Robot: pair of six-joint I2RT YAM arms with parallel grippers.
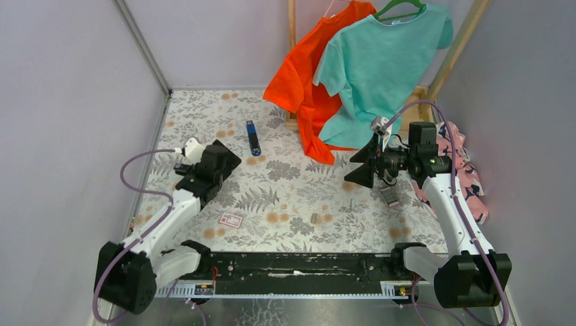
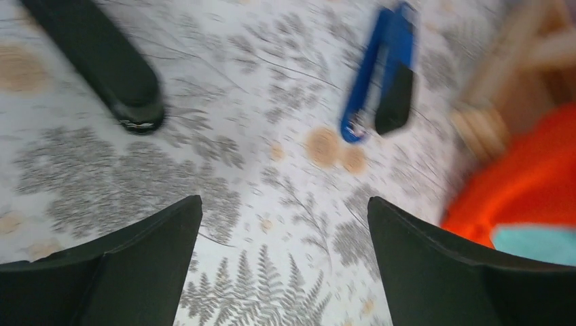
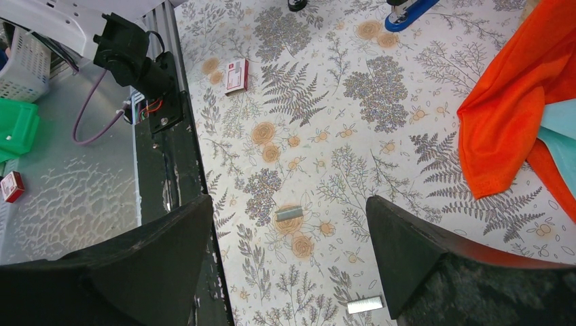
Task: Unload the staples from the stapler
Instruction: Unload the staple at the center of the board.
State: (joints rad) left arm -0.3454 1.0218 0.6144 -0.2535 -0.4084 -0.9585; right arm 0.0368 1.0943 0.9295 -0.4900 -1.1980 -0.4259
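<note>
Two strips of staples [image 3: 290, 213] on the floral tablecloth [image 3: 319, 88]

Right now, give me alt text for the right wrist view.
Two short silvery metal staple strips lie apart on the floral-print tablecloth, framed by open black jaws. A red-and-white rectangular card lies beyond; an orange shirt drapes at right.

This is a robotics lab cell: plain lilac panels [image 1: 68, 102] box in a table under a floral cloth [image 1: 285, 183]. A black mounting rail [image 1: 299, 263] edges the near side, and shirts [image 1: 380, 68] hang from a wooden rack [image 1: 293, 20].
</note>
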